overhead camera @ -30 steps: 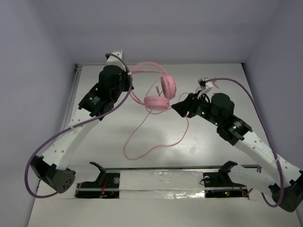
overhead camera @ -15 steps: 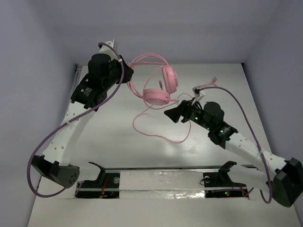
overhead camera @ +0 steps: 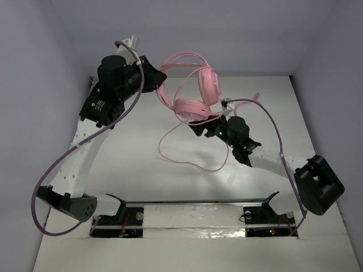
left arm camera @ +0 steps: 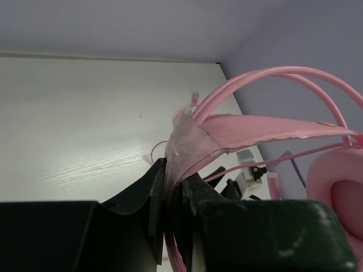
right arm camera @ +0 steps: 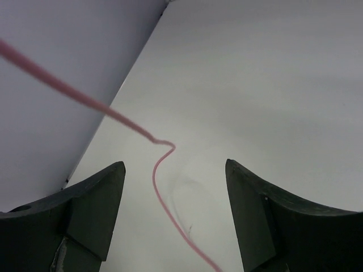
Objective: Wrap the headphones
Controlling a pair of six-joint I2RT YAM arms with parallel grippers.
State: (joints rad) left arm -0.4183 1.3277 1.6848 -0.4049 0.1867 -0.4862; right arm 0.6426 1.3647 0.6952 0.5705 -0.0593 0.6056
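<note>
View from above of a white desk point(overhead camera: 130, 170) with pale walls around it and two robot arms rising from its near edge

On the left, the left arm point(overhead camera: 96, 122) reached up and toward the back, a purple cable point(overhead camera: 62, 164) looping along it. The left jaws were pressed together on the thin double headband point(overhead camera: 178, 59) of the pink headphones point(overhead camera: 198, 96). The left wrist view showed them pinching the headband point(left arm camera: 238, 90) at a pale, translucent patch point(left arm camera: 190, 141), with one padded cup point(left arm camera: 340, 192) at the right edge.

In the middle, the headphones hung in the air above the back part of the desk, held up only by the headband. One round cup point(overhead camera: 209, 85) sat higher and roughly upright; the other cup point(overhead camera: 190, 107) hung lower and tilted. The long thin pink cable point(overhead camera: 181, 161) dropped from the lower cup and lay in a loose loop on the desk.

To the right, the right arm point(overhead camera: 266, 161) stretched low toward the lower cup, its tip just beside it. The right jaws were spread wide. In the right wrist view the cable point(right arm camera: 159, 164) ran down between the two fingers point(right arm camera: 96, 198), clear of both, over bare desk point(right arm camera: 255, 85)
</note>
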